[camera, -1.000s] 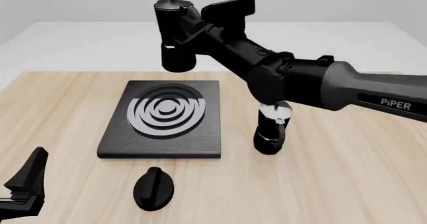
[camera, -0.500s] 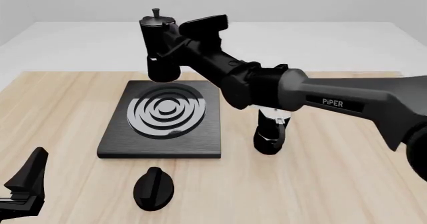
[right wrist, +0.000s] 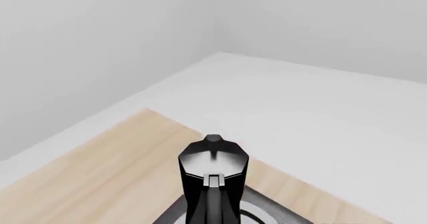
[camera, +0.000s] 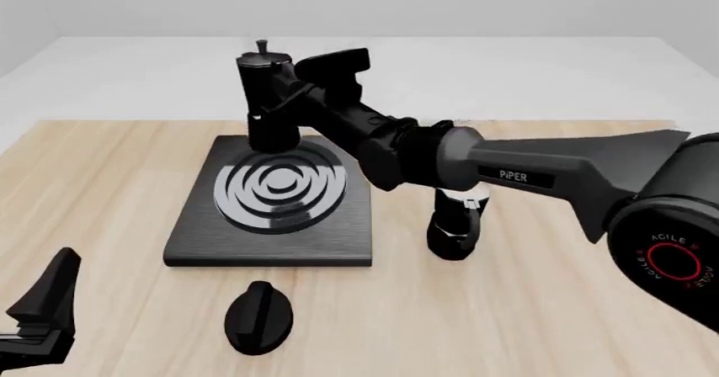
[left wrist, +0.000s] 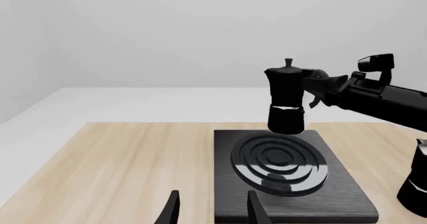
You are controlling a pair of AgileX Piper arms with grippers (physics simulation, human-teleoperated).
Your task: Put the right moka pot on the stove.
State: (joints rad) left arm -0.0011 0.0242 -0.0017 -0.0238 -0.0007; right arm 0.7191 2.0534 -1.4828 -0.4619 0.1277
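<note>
Right arm carrying the right moka pot over the stove, not yet set down

The right gripper (camera: 295, 92) is closing its jaws on the side handle of the right moka pot (camera: 268, 99), holding it upright in the air above the far part of the stove (camera: 273, 199), so the base is hanging clear of the burner rings and can go straight down flat. The stove is lying nearer the table's left edge than its right, with bare wood around it. The other moka pot (camera: 454, 222) is standing just off the slab's right side under the arm, and a knob (camera: 259, 317) is sitting toward the near edge. The left gripper (camera: 43, 314) is idling at the near left corner, jaws apart and holding nothing
</note>
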